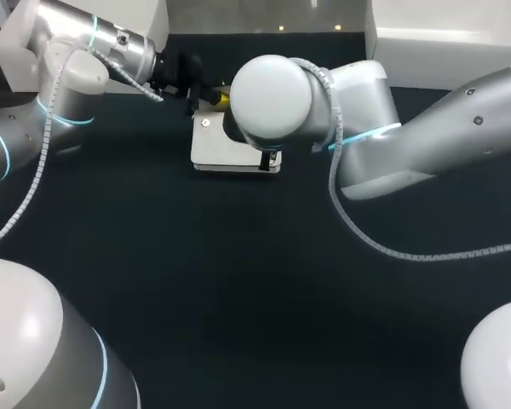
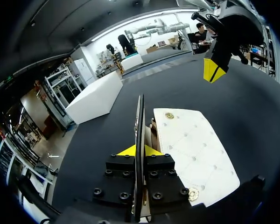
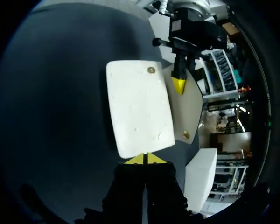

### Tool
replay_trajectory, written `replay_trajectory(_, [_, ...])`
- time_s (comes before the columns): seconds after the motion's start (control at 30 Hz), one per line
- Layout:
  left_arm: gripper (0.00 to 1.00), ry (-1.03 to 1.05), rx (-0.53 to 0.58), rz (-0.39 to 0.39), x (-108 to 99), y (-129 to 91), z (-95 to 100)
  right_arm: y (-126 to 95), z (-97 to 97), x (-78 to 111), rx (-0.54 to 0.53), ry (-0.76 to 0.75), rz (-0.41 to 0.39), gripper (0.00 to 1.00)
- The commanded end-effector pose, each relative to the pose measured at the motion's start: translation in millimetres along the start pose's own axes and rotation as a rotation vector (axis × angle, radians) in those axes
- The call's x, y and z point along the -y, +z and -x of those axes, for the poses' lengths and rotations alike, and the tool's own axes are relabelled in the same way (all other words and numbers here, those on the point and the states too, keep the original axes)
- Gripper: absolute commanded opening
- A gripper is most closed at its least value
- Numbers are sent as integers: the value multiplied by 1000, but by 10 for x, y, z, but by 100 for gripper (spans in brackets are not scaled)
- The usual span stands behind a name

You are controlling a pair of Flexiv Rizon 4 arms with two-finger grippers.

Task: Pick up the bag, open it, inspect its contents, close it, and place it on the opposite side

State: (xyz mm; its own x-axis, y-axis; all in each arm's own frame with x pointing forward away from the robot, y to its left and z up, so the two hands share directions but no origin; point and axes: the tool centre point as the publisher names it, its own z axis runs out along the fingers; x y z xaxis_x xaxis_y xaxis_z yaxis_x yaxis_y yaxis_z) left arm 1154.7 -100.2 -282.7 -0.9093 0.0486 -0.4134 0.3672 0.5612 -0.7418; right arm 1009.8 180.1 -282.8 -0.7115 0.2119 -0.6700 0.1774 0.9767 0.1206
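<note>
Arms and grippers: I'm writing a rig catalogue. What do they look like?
Left arm and right arm: silver-grey links, rounded white joint caps, cyan rings, white spiral cable sleeves. Left gripper and right gripper: black bolted bodies, yellow triangular tips.

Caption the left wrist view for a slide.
Left claw pinches the flap of the white bag edge-on, right claw hovering shut above the table beyond.

Flat white bag [image 1: 211, 143] lies with its beige flap [image 3: 189, 109] lifted open.
</note>
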Motion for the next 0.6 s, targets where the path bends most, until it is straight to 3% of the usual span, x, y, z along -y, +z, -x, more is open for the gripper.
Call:
replay_trajectory(0.03, [0,2,126,-1,9,5,-51,58,-16,-34,10,2,4,0])
replay_trajectory(0.43, [0,32,139,-7,-8,39,-61,58,-16,-34,10,2,4,0])
replay_trajectory(0.6, [0,80,171,25,-155,177,3,96,-203,-87,38,-1,22,0])
